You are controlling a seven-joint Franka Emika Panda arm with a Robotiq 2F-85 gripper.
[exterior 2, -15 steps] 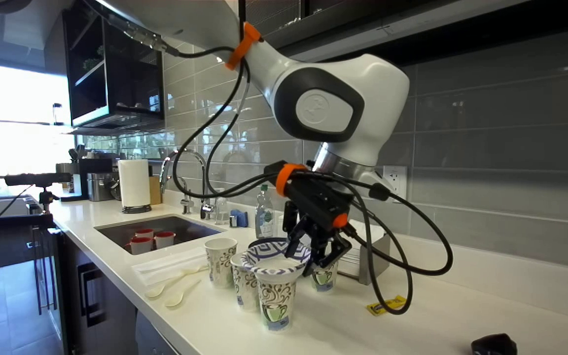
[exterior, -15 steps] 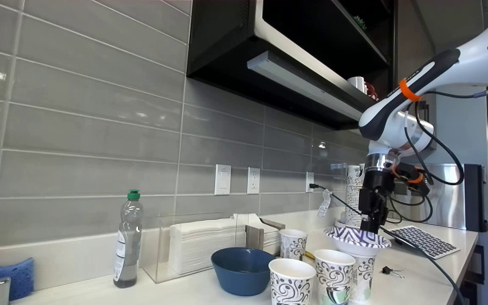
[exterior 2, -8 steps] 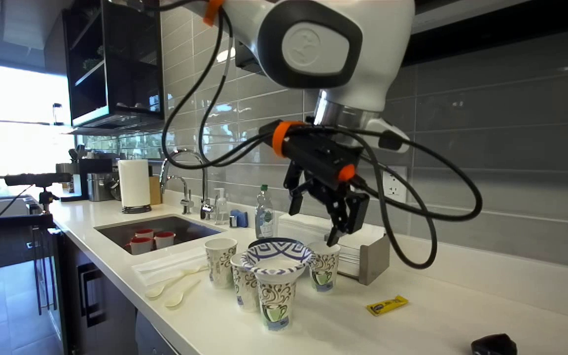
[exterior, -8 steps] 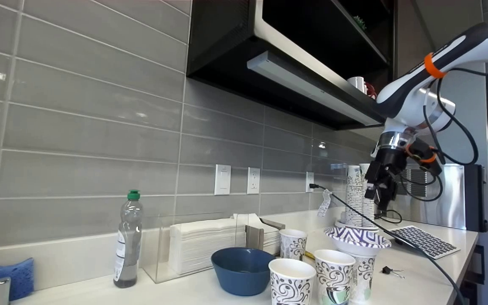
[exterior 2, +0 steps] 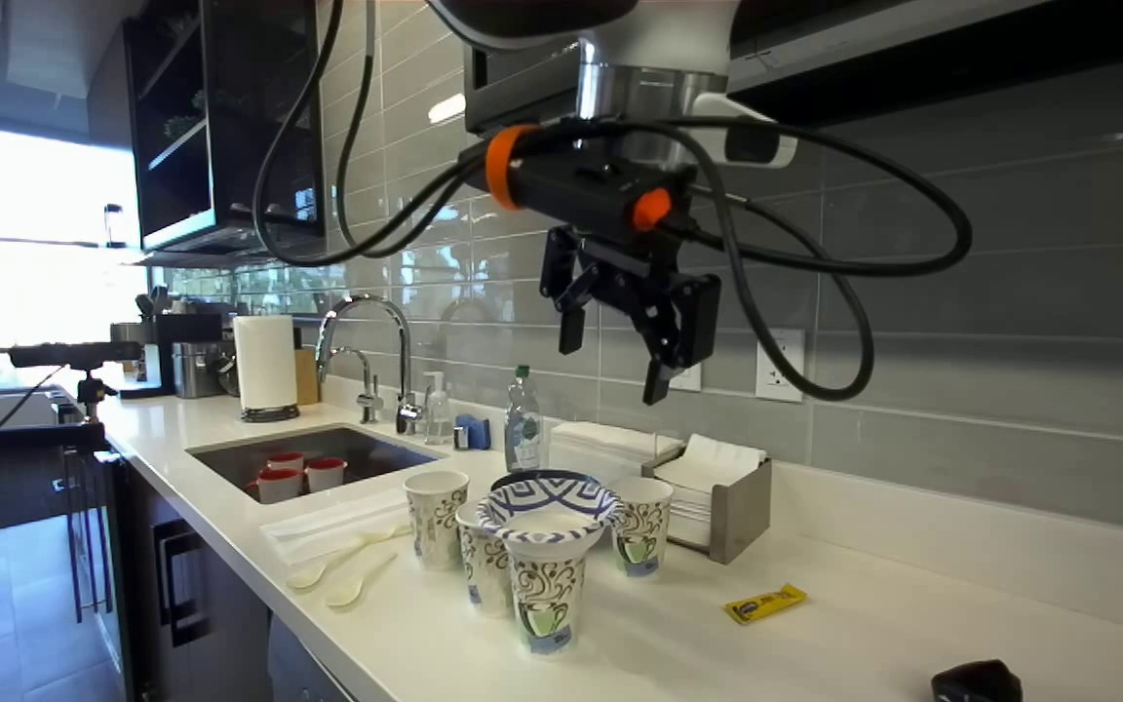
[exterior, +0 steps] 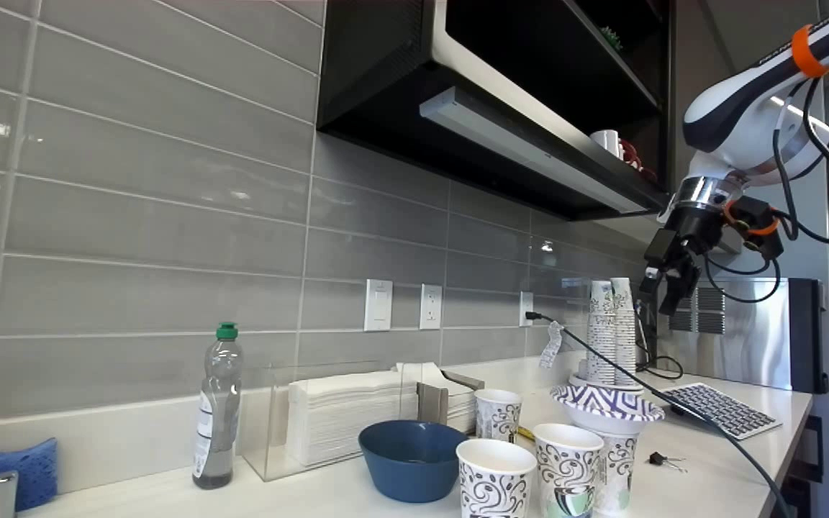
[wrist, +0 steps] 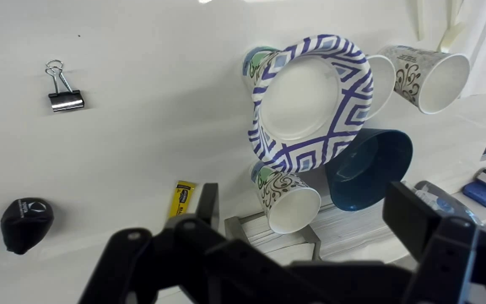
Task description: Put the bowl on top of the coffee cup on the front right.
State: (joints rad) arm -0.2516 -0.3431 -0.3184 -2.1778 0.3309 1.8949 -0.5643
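Observation:
The white bowl with the dark blue pattern (exterior 2: 550,524) rests on the mouth of the front right coffee cup (exterior 2: 548,600), which stands upright. Both exterior views show the bowl sitting there, its rim wider than the cup. From above, in the wrist view, the bowl (wrist: 300,97) hides most of that cup (wrist: 254,66). My gripper (exterior 2: 614,357) hangs well above the counter, apart from bowl and cup. Its fingers (wrist: 411,215) are spread wide with nothing held between them.
Paper cups (exterior 2: 437,522) stand close beside the covered one, with a plain blue bowl (exterior: 414,460) among them. Behind are a napkin holder (exterior 2: 742,507) and a soap bottle (exterior: 218,417). A yellow packet (wrist: 181,198), binder clip (wrist: 66,100) and black object (wrist: 27,223) lie on the counter.
A second ago my gripper was down at the bowl's rim. It has since spread its fingers wider and risen up and away. Bowl and cup have stayed put.

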